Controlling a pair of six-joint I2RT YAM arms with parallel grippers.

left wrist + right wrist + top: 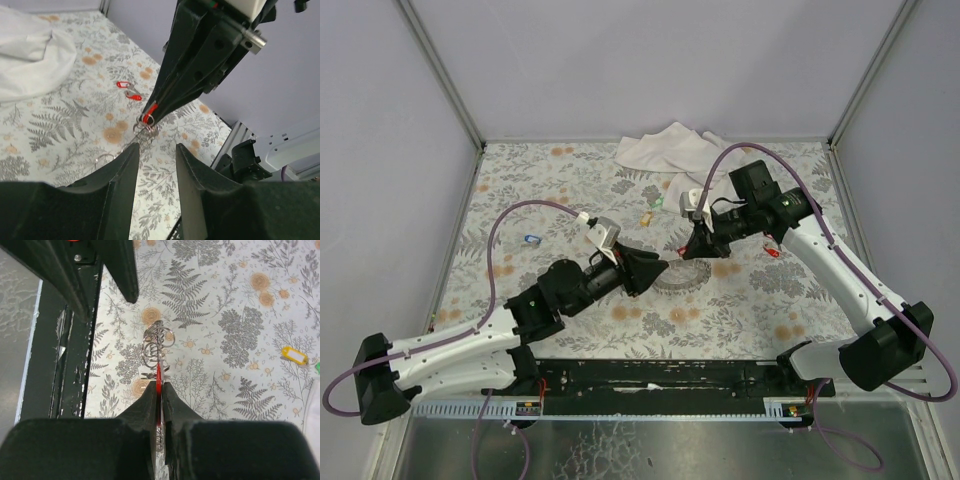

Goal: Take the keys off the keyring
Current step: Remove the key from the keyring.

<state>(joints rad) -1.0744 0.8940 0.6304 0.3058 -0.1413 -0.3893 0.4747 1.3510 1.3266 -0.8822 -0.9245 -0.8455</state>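
Right jaws are pinched shut on the red-headed small metal key [158,374]. The silvery metal keyring of linked rings [156,347] dangles off that key over the floral-patterned bench [570,180]; cannot tell if the lowest rings touch it. Left jaws stand open with no grip, tips either side of the ring cluster and just short of it in the left wrist view. Risks: the rings hang loose and bunched, so the left jaws closing may catch several loops at once, or only one edge, and slip off. The pinch on the red head looks thin, so a sideways tug could twist the key out and drop the whole bundle. The two arms' tips are very near each other, so a small overshoot means a collision. Pulling without working the key along its ring likely drags everything together and nothing separates. A loose red-tagged key [127,90], a yellow-tagged key [294,355] and a blue-tagged key [531,238] lie apart on the bench. A dropped bundle could tangle with the red one. The white crumpled cloth [665,148] is well apart, no hazard.
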